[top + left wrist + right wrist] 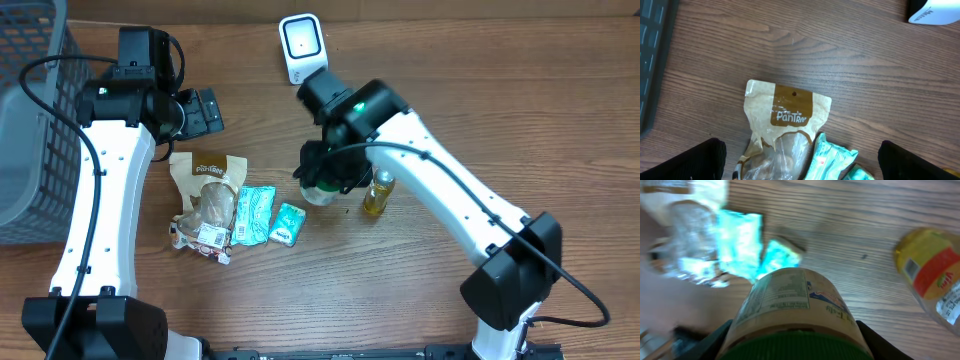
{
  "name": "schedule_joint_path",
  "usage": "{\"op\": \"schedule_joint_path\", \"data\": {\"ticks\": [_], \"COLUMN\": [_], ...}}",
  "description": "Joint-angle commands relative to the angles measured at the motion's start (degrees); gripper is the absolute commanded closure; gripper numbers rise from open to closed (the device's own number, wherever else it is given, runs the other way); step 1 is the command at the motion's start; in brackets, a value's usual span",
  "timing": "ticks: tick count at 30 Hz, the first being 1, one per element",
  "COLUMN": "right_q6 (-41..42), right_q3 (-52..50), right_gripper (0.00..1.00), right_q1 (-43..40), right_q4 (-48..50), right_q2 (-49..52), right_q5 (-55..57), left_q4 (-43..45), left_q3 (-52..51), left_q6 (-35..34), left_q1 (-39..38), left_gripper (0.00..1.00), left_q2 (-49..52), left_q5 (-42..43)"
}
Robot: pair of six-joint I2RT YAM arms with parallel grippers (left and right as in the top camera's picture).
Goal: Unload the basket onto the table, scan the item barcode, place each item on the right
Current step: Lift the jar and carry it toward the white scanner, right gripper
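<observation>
The right gripper is clamped on a jar with a green lid and a tan label that carries a panel of small print and a blue-and-red mark. The jar sits mid-table, just left of a yellow oil bottle, right of the teal packets, and nearer than the white scanner. The left gripper hangs far left, its jaws wide apart.

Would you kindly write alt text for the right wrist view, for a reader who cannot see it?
The right tool grips a green-lidded jar, label facing the camera, filling the lower centre. Behind it on the wooden table, blurred, lie teal packets and a clear bag at upper left and a yellow bottle at right.
</observation>
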Motion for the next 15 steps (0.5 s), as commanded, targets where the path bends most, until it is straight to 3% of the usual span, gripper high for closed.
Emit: {"op": "schedule_joint_path", "data": {"ticks": [1,11,15], "right_q6": [-4.15,-9.66,-9.66], "right_q3": [1.9,1.9,1.9], "right_gripper": [0.41,0.45,0.58], "right_q1": [-1.79,-5.53,-5.57], "right_q4": [-0.13,-2.19,-2.51], "right_q2": [-3.06,-3.13,-3.13], "right_q5": [-8.48,-14.93,-14.95], "left_q4": [0.22,0.22,0.22], "left_q3": [0.74,0.74,0.74], "left_q6": [0.85,0.85,0.85], "left_q1": [0.13,0.13,0.13], "left_gripper": [0.0,0.0,0.01], "left_q2": [-0.33,-0.33,-0.33], "left_q5": [-0.52,-0.52,-0.52]}}
